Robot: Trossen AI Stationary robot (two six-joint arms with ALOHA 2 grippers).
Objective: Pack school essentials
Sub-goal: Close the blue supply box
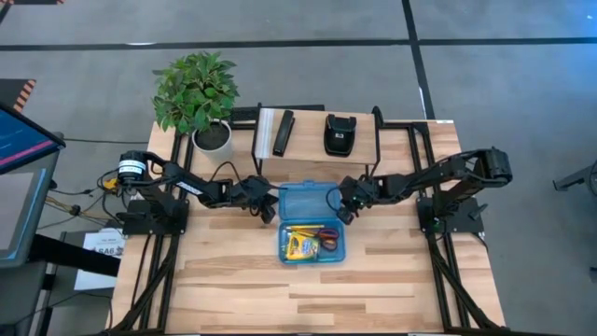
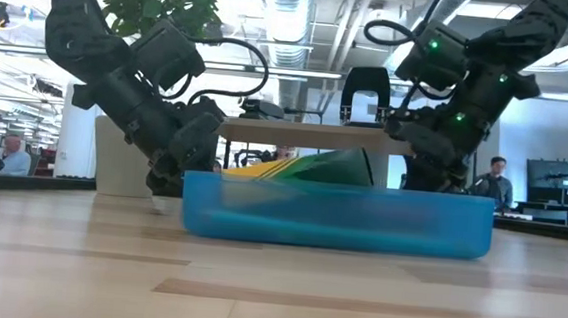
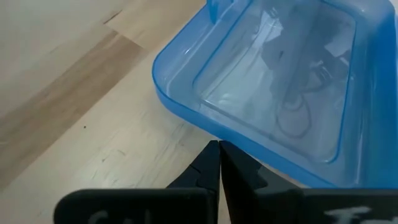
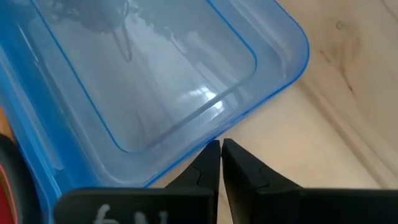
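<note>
A blue translucent box (image 1: 312, 245) stands open at the table's middle. In it lie a yellow-green crayon box (image 1: 298, 246), red-handled scissors (image 1: 327, 237) and pencils (image 1: 300, 230). Its lid (image 1: 303, 198) lies flipped open on the far side, inner face up. My left gripper (image 1: 269, 209) is shut at the lid's left edge. My right gripper (image 1: 340, 209) is nearly shut at the lid's right edge. In the low view both grippers stand behind the box (image 2: 335, 215). My left gripper has its shut fingertips (image 3: 214, 155) against the outer rim of the lid (image 3: 205, 132), near a corner. It slants down from the table's left side. My right gripper meets the lid's rim (image 4: 202, 144) near its other corner with its nearly shut fingertips (image 4: 233, 155), slanting down from the table's right. The fingers pinch nothing.
A raised wooden shelf (image 1: 312, 168) stands just beyond the lid, bearing a black bar (image 1: 283, 133) and a black hole punch. A potted plant (image 1: 198, 93) stands at the far left. Bare tabletop (image 1: 308, 299) stretches toward the near edge.
</note>
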